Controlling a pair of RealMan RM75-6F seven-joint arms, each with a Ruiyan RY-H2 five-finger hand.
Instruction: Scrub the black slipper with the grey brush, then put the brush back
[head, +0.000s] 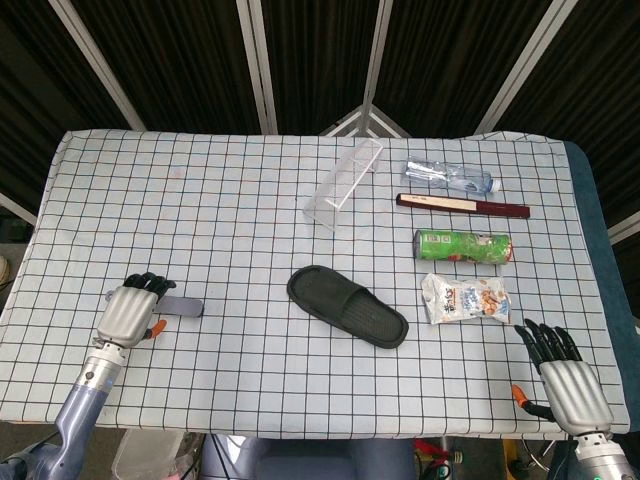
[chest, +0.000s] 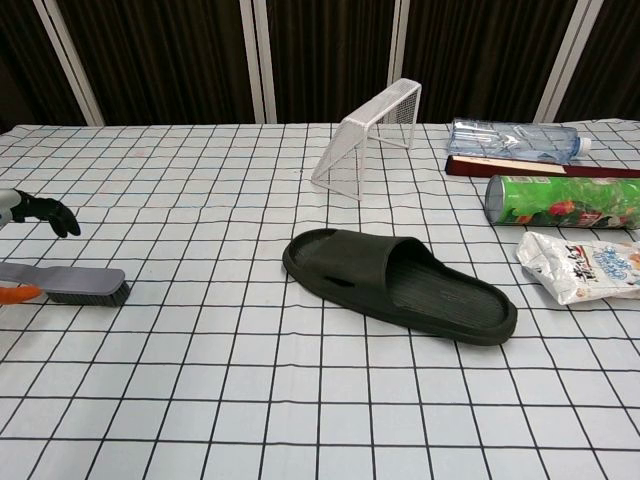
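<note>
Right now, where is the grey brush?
The brush lies flat on the table's left side, well left of the black slipper, with the left hand over its handle.

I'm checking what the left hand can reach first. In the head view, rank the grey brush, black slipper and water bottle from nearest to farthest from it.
1. grey brush: right at the left hand, partly under it, on the table's left side.
2. black slipper: mid-table, to the hand's right.
3. water bottle: far right, near the back edge.
</note>
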